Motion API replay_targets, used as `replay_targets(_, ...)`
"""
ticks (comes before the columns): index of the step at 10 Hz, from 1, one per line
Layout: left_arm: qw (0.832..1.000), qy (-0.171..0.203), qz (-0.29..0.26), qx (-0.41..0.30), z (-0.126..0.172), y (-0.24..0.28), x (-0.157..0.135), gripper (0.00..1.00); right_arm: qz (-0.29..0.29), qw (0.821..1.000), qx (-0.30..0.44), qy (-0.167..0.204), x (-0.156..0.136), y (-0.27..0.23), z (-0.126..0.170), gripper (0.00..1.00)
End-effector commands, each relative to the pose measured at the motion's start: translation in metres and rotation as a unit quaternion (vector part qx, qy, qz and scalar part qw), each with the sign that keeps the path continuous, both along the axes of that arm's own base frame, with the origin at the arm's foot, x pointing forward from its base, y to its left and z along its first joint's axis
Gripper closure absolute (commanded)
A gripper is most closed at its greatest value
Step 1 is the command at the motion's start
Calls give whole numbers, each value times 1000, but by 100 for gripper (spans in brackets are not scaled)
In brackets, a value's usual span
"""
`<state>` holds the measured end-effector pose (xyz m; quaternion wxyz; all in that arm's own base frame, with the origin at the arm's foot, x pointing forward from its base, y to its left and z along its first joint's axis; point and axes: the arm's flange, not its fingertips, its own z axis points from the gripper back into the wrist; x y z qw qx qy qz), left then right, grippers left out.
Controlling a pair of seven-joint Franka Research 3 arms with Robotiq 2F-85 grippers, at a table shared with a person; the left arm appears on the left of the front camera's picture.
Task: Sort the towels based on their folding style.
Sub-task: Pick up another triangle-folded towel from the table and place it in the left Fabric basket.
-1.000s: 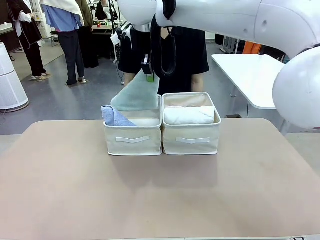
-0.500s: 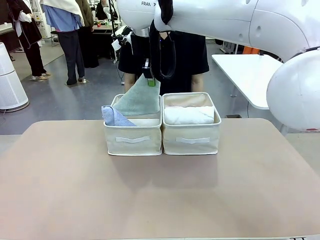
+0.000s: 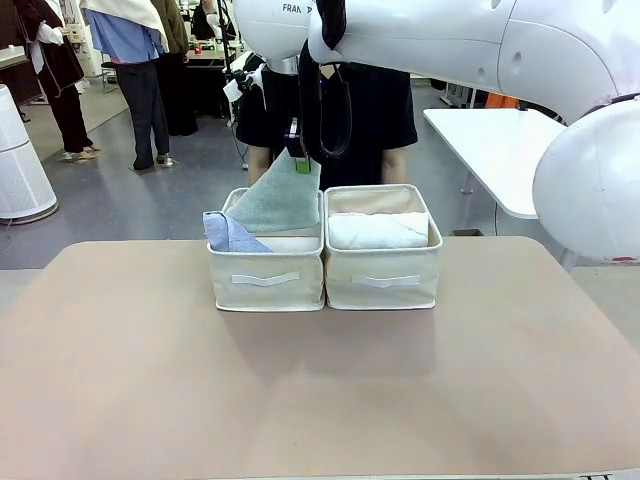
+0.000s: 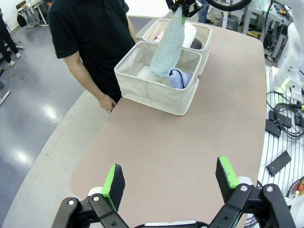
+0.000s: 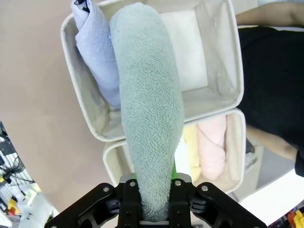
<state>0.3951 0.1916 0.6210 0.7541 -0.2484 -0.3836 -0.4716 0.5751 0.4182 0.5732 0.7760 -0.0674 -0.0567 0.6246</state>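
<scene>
Fingers of the right gripper [image 5: 154, 199] pinch the tip of the grey-green cone-folded terry towel [image 3: 275, 197], hanging half inside the left beige fabric bin [image 3: 266, 277] beside the light blue cone towel [image 3: 230, 233]. Released now, it may slump over the rim. Left gripper [image 4: 171, 178] stands spread, empty.

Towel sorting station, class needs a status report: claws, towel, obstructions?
Right claw shut on grey-green towel, its lower end in left bin. Left claw open, empty. Light blue towel alongside.
</scene>
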Motion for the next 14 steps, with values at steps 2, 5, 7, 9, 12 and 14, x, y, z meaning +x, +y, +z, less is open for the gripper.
replay_targets(2,1000,-8,6,-1,-2,-2,-1,0,32,999,-1,-8,10,11,-11,80)
replay_targets(5,1000,-8,6,-1,-2,-2,-1,0,42,999,11,1,26,15,-33,80)
replay_targets(7,1000,-8,6,-1,-2,-2,-1,0,42,999,-5,13,34,18,-46,80)
replay_targets(9,1000,-8,6,-1,-2,-2,-1,0,39,999,-15,26,40,18,-58,80)
replay_targets(12,1000,-8,6,-1,-2,-2,-1,0,37,998,-20,51,49,18,-80,80)
replay_targets(14,1000,-8,6,-1,-2,-2,-1,0,42,997,-25,63,52,21,-92,80)
